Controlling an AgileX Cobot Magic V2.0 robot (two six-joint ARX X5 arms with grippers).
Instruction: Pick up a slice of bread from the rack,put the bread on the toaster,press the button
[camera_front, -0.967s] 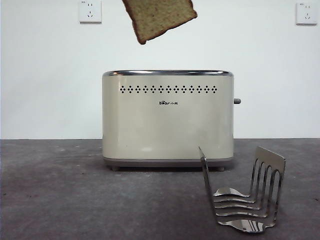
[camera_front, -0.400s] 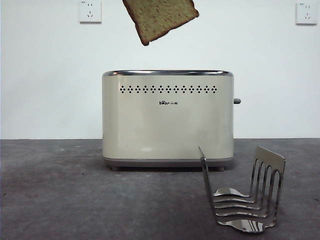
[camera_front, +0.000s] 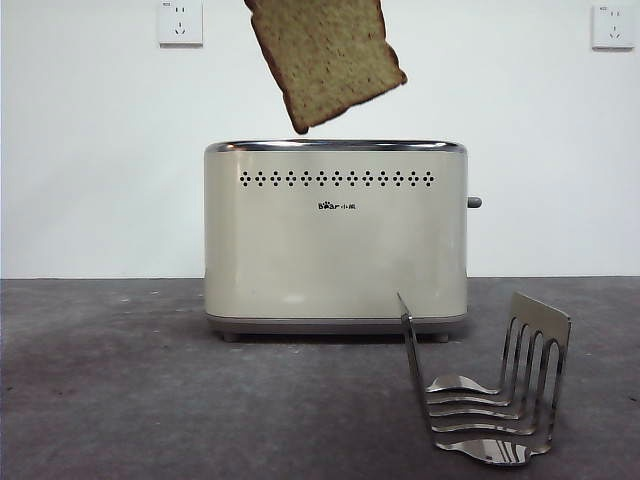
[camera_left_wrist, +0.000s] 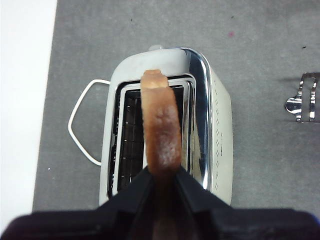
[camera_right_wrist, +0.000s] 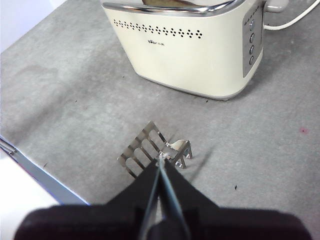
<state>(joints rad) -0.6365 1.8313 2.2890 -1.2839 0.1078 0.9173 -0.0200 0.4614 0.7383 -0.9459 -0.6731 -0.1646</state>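
Note:
The slice of bread (camera_front: 325, 60) hangs tilted just above the toaster (camera_front: 335, 240), its lowest corner close to the chrome rim. In the left wrist view my left gripper (camera_left_wrist: 162, 172) is shut on the bread (camera_left_wrist: 161, 125), which is seen edge-on over the toaster's open slots (camera_left_wrist: 150, 135). The steel rack (camera_front: 490, 400) stands bare at the front right of the table. My right gripper (camera_right_wrist: 160, 167) hovers shut above the rack (camera_right_wrist: 150, 147), apart from it. The dark button (camera_front: 474, 202) sticks out of the toaster's right side. Neither arm shows in the front view.
Two white wall sockets (camera_front: 180, 22) (camera_front: 612, 25) sit high on the wall behind. The toaster's white cord (camera_left_wrist: 80, 125) loops on the table behind it. Four round buttons (camera_right_wrist: 251, 42) line the toaster's end face.
The bread has come down toward the toaster's top; much more of the slice shows now. The toaster and the rack have not moved.

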